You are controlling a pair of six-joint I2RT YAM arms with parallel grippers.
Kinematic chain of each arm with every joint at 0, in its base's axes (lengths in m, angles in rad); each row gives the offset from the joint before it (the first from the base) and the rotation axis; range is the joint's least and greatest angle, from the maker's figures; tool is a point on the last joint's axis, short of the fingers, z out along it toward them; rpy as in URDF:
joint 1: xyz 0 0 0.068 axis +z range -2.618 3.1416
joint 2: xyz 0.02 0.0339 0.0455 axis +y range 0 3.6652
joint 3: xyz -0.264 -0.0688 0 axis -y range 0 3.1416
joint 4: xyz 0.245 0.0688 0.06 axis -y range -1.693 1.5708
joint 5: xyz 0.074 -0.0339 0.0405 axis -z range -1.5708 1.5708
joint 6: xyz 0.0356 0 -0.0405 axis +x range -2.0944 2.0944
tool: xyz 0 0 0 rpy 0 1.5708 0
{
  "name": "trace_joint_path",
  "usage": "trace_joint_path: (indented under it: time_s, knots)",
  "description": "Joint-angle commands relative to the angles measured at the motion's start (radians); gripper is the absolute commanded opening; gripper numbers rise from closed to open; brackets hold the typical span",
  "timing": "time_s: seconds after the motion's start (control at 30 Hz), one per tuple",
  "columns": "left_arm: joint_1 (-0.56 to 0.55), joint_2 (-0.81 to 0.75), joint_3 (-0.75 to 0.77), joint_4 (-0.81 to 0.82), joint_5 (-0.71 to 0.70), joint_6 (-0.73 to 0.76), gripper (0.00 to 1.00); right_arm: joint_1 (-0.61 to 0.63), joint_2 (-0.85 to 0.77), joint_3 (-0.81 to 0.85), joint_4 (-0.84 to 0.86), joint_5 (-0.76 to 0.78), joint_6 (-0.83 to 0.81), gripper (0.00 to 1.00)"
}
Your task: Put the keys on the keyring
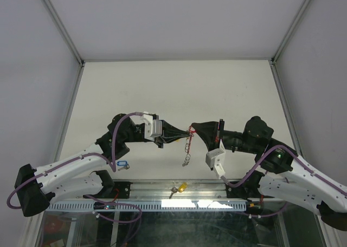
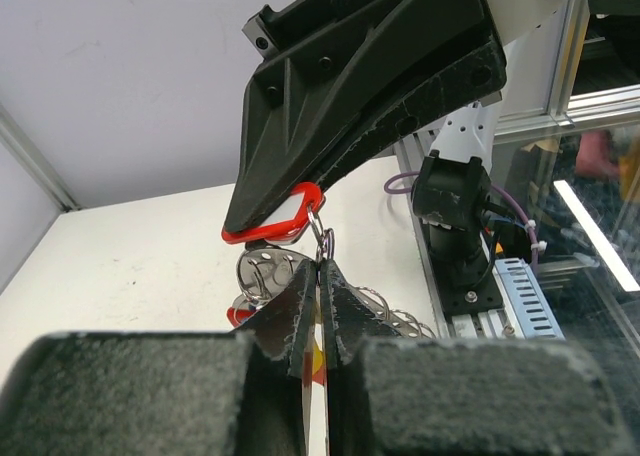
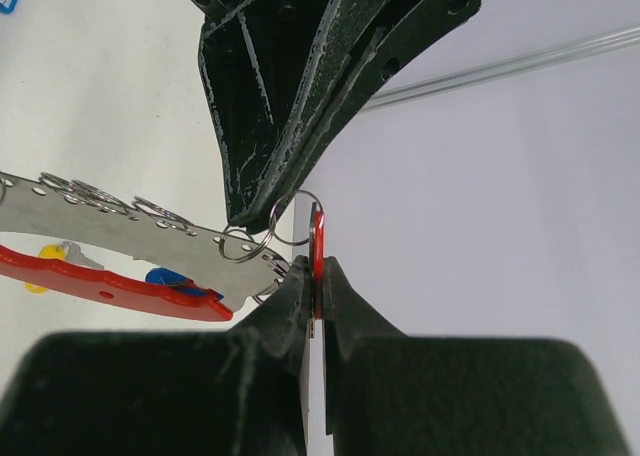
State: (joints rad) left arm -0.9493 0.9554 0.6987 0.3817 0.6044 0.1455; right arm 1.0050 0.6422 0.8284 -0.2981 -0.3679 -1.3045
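Blue key [image 1: 122,164]: flat on the table beside the left arm, well apart from both grippers.
Left gripper [image 2: 320,276]: fingers together, nipping a thin ring [image 3: 294,216] at their very tips; it reaches in from the left.
Yellow key [image 1: 181,187]: on the near edge, below the meeting point; loose.
Keyring [image 3: 130,238]: held up off the table between the two grippers. From above, its rings trail down toward the near edge. In the right wrist view its long axis runs away to the left of the fingers, metal strip above, red band below.
Red tag [image 2: 275,224]: edge-on in the right fingers, threaded by the ring; its key head hangs just under it.
Right gripper [image 3: 318,276]: clamped on the red tag, coming in from the right.
Key relation: fingertips nearly nose to nose, ring between them, so both arms are equally near.
Judgement: the join turns on the ring and the strip's end loop; a slip drops the tag.
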Motion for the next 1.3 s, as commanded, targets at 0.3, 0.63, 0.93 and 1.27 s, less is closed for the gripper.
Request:
trace_joint_path:
  time_s: [0.3,0.63,0.93,1.27]
  knots:
    - [-0.001,0.002,-0.06,0.04,-0.112,-0.066,0.0,0.001,-0.033,-0.036,0.092,0.12,0.059,0.0]
    - [0.0,0.052,-0.287,0.219,-0.168,-0.143,0.0,0.001,-0.027,-0.272,0.236,0.172,0.181,0.0]
    - [0.001,0.192,-0.39,0.385,-0.167,-0.165,0.0,0.002,0.049,-0.42,0.388,0.16,0.271,0.0]
    - [0.017,0.256,-0.453,0.499,-0.2,-0.203,0.0,-0.003,0.088,-0.458,0.394,0.159,0.273,0.0]
